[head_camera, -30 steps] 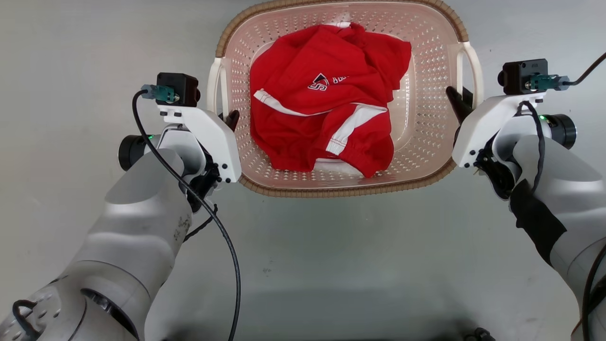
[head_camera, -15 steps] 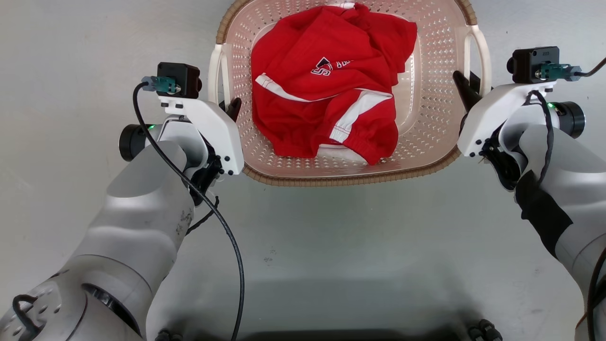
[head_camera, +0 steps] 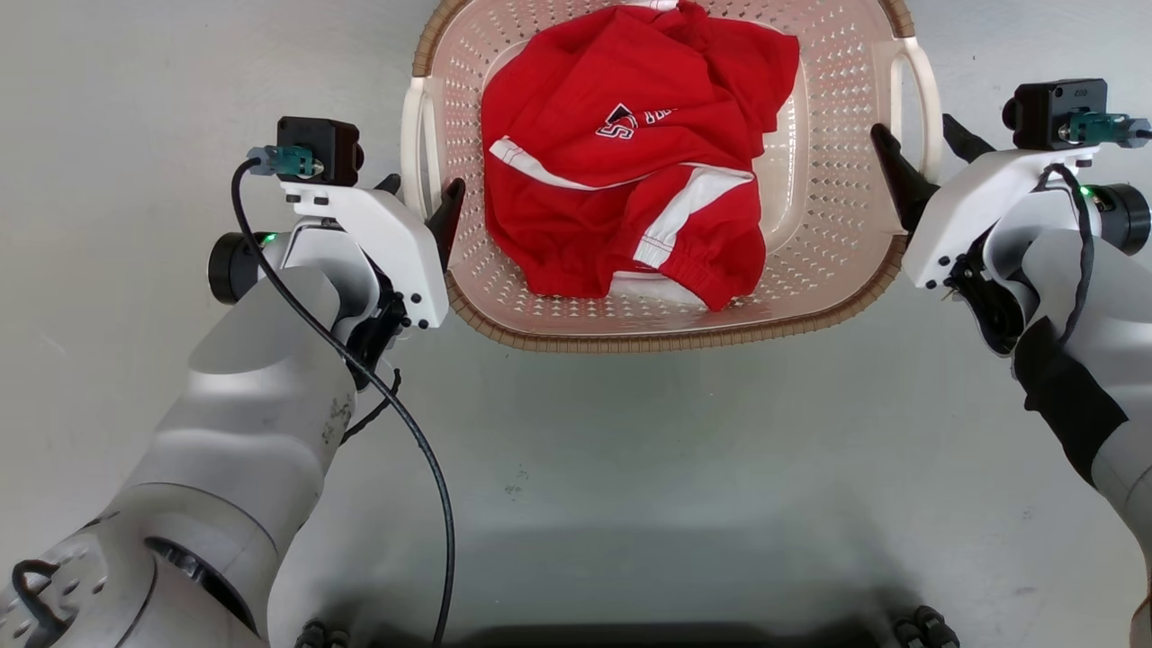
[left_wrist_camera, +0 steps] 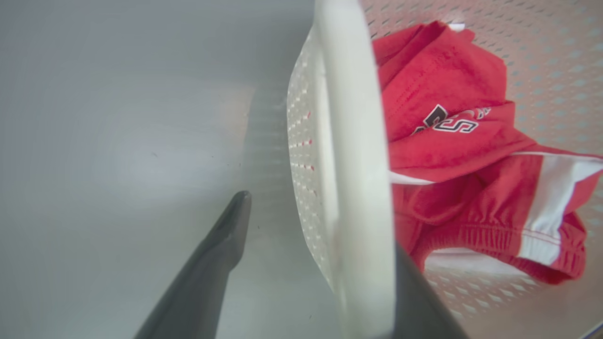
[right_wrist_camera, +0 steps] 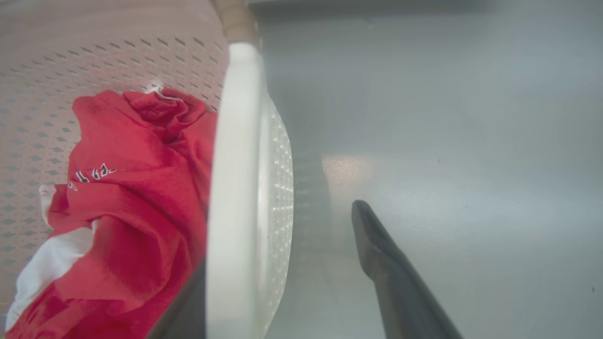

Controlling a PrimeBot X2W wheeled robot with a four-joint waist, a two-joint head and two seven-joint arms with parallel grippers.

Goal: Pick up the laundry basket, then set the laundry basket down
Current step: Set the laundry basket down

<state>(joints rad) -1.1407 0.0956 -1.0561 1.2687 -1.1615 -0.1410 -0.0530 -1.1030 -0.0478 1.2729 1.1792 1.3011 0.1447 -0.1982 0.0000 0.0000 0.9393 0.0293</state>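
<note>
Left of the one laundry basket (head_camera: pixel 648 340), the left end effector (head_camera: pixel 419 192) is holding its two dark fingers apart, straddling the first of two white handles (head_camera: pixel 412 135). One finger is sitting outside the handle and one inside, and the left wrist view is showing a clear gap on the outer side. The basket is standing on the grey floor (head_camera: pixel 630 468), with one red garment (head_camera: pixel 630 180) with white stripes lying crumpled inside it. On the basket's right side, the right end effector (head_camera: pixel 911 126) is likewise spreading its two fingers around the second handle (head_camera: pixel 929 99) without pinching it.
</note>
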